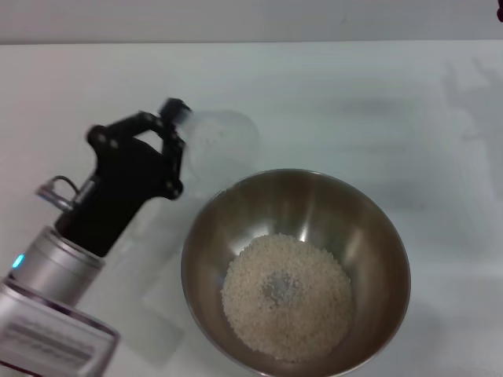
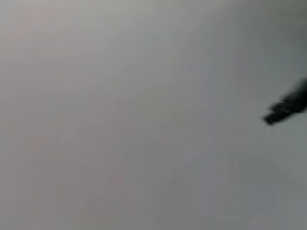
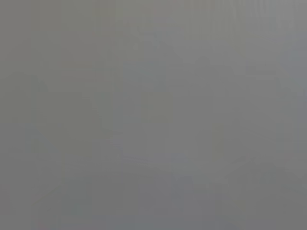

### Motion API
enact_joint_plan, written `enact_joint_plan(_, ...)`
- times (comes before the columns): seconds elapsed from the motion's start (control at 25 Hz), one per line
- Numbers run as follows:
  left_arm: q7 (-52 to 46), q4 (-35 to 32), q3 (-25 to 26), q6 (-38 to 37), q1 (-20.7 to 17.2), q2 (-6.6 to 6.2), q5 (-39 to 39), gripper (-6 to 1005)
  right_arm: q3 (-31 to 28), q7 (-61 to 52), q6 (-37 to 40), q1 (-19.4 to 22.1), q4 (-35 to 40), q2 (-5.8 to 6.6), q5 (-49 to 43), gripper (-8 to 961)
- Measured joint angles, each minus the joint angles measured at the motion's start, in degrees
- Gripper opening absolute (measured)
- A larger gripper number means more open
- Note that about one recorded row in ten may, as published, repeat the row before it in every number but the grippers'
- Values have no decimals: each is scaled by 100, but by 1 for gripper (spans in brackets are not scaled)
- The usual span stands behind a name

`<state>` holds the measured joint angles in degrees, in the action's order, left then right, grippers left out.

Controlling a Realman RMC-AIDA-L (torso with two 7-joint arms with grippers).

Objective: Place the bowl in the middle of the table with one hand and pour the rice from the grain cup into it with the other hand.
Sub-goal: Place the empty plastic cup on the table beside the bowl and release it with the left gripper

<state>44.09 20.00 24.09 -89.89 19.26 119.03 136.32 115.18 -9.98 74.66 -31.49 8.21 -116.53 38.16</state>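
The bowl [image 1: 377, 228], shiny steel and wide, stands on the white table [image 1: 354, 102] at the near middle. The rice [image 1: 287, 294] lies as a pale heap in its bottom. My left gripper [image 1: 179, 149] is just behind the bowl's left rim and is shut on the grain cup [image 1: 224, 145]. The frosted cup is held well above the table beside the rim, and I see no rice in it. The right gripper is out of view. The left wrist view shows only grey surface and a dark finger tip [image 2: 285, 109].
The left arm's silver wrist and body [image 1: 55, 267] reach in from the near left corner. The table's far edge [image 1: 251, 42] runs along the back. The right wrist view shows only plain grey.
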Motion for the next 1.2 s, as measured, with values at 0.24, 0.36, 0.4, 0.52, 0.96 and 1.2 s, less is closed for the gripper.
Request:
enact_joint_plan(0.24,-1118,-24,494,99,-96,7,-20,67,-343,-271,-251,-32,61,-21,39,484)
enact_joint_plan(0.36,-2028,20,811,405,-201,12,-148,69,-420,-479,-244,16,106,-22,41,481)
enact_joint_plan(0.4,-2226,34,867,510,-218,14,-194,69,-420,-479,-244,16,106,-22,41,481)
enact_joint_plan(0.52,-2525,60,919,770,-235,15,-339,71,-454,-513,-190,86,135,-33,43,478)
enact_joint_plan(0.96,-3110,243,1034,2723,-146,15,-1024,77,-588,-665,63,247,266,-99,5,476)
enact_joint_plan(1.2,-3111,209,1061,2827,-115,14,-1099,80,-584,-738,167,275,239,-101,-11,474)
